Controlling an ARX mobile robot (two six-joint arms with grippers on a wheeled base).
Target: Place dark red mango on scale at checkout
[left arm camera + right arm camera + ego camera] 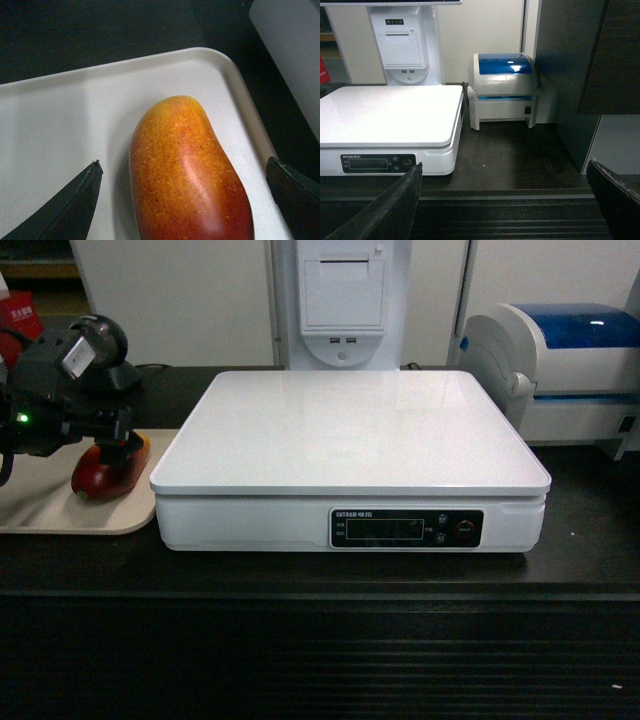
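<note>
The dark red mango [103, 474] lies on a beige tray [60, 512] on the checkout [300, 640], left of the scale [350, 430]. In the left wrist view the mango [185, 175] is glossy, orange at its tip and deep red nearer the camera. My left gripper [112, 436] hangs just over it and is open, and its black fingers [75, 200] stand on either side of the fruit with a gap to each. The scale's white top is bare. My right gripper [502, 200] is open and held back in front of the counter, with nothing between its fingers.
A white-and-blue printer [570, 360] stands right of the scale. A white terminal [342, 300] rises behind the scale, and a black scanner [100, 345] sits behind the tray. In the right wrist view a dark cabinet [570, 75] walls off the counter's right end.
</note>
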